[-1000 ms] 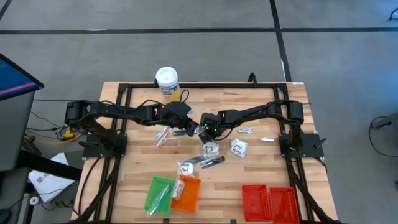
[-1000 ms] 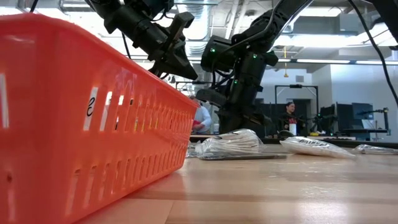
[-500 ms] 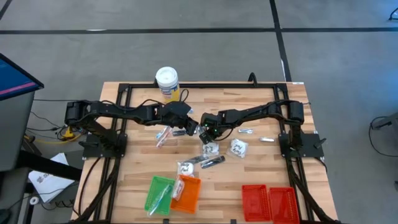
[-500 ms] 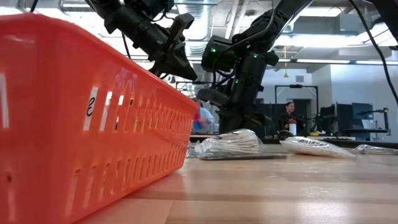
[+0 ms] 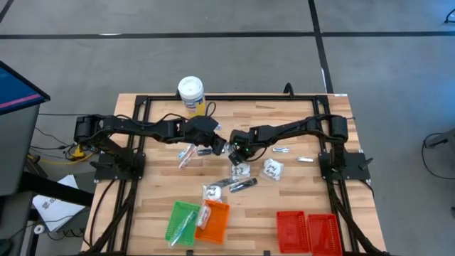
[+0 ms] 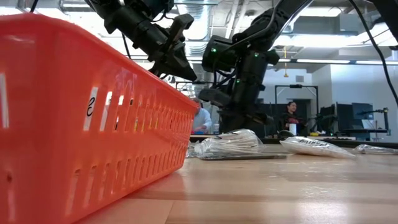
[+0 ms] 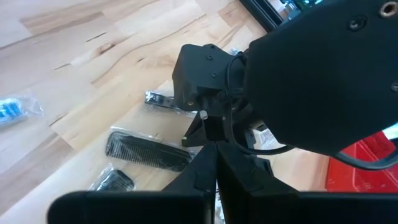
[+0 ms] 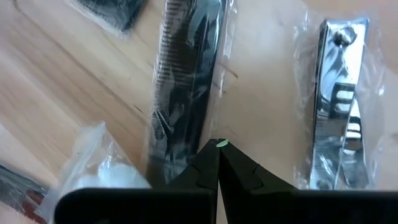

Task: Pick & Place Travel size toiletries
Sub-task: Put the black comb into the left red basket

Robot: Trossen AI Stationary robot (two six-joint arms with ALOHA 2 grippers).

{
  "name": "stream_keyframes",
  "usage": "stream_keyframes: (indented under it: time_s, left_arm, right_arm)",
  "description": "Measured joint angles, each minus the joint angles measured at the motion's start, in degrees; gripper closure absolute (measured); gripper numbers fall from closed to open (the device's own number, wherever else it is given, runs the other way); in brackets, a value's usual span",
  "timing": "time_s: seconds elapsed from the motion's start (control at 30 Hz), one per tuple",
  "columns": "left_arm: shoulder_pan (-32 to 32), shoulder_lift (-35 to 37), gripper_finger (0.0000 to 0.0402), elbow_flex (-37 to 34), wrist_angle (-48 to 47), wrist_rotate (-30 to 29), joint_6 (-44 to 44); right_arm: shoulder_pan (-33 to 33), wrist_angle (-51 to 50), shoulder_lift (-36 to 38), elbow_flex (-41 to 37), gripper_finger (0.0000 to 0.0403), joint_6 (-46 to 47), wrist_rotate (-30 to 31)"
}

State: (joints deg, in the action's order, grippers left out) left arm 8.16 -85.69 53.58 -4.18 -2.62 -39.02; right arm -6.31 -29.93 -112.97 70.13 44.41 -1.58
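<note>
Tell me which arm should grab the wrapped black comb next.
Right, probably. The right gripper, shut and empty, hangs directly over the wrapped comb; the left gripper sits raised beside it, also shut.

Evenly and brightly lit from overhead, with ceiling strip lights [image 6: 323,60] glowing white beyond the table [image 5: 298,192] and only faint, soft shadows under the arms on the pale wood. Low down, slightly soft across the near orange basket [image 6: 93,124], sharper farther back around the crinkly packets [image 6: 230,144]. Up close at the wrists, glare on the clear wrap over the comb [image 8: 186,81] and the nail clipper [image 8: 336,99], soft focus on the dark fingers [image 8: 211,171].
</note>
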Motion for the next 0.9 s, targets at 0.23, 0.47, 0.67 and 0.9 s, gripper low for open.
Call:
stream_keyframes:
  time_s: [0.23,0.47,0.67,0.9]
  left_arm:
    - [0.0,0.0,0.0399,0.0,-0.5,-0.6,0.1]
    - [-0.3,0.0,0.0399,0.0,-0.5,-0.9,0.2]
    - [-0.3,0.0,0.0399,0.0,-0.5,-0.9,0.1]
    - [-0.3,0.0,0.0399,0.0,-0.5,-1.7,-0.1]
  right_arm:
    - [0.6,-1.3,0.1,0.0,0.0403,-0.7,0.0]
    - [0.6,-1.0,0.1,-0.2,0.0403,-0.9,-0.1]
    - [-0.1,6.3,2.0,-6.0,0.0403,0.5,-3.2]
    - [-0.9,17.4,6.8,-13.9,0.0403,4.6,-5.9]
